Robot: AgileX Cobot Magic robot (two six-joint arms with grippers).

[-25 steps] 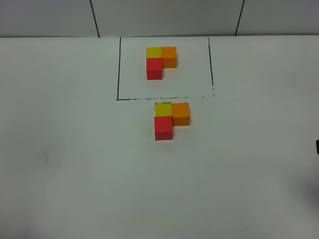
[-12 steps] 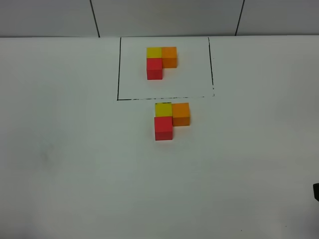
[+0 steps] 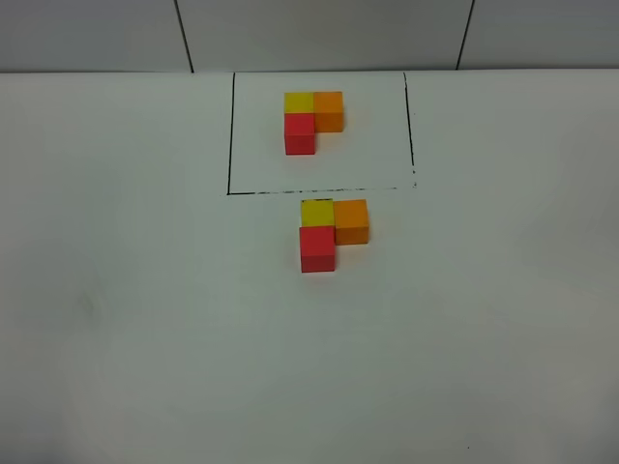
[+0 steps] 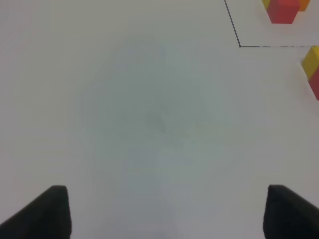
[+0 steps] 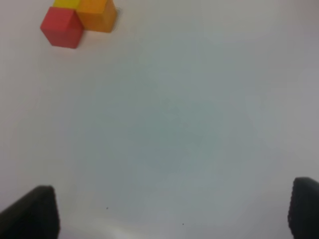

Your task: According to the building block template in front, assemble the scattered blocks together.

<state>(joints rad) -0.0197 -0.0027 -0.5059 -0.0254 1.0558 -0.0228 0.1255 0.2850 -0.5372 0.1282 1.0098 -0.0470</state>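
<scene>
1. At the wrist views, check both end effectors first: the left gripper (image 4: 164, 211) shows its two dark tips spread wide with nothing between them, and the right gripper (image 5: 172, 211) is likewise spread and empty.
2. Note that neither arm appears in the high view; both sit back from the work area, over bare table (image 3: 145, 338).
3. Locate the loose blocks (image 3: 329, 232): yellow at the back, orange touching it on the right, red touching it in front. They lie just in front of the frame line, near the table's middle.
4. Compare with the template (image 3: 311, 121) inside the black frame (image 3: 229, 135). The L matches in colour order and orientation; judge the assembly as complete.
5. Read the bearing: the blocks lie ahead of both grippers, at the right edge of the left wrist view and in the far left corner of the right one. Neither arm is clearly nearer.
6. Should a correction be needed, approach along the red-yellow line, the L's run toward you.
</scene>
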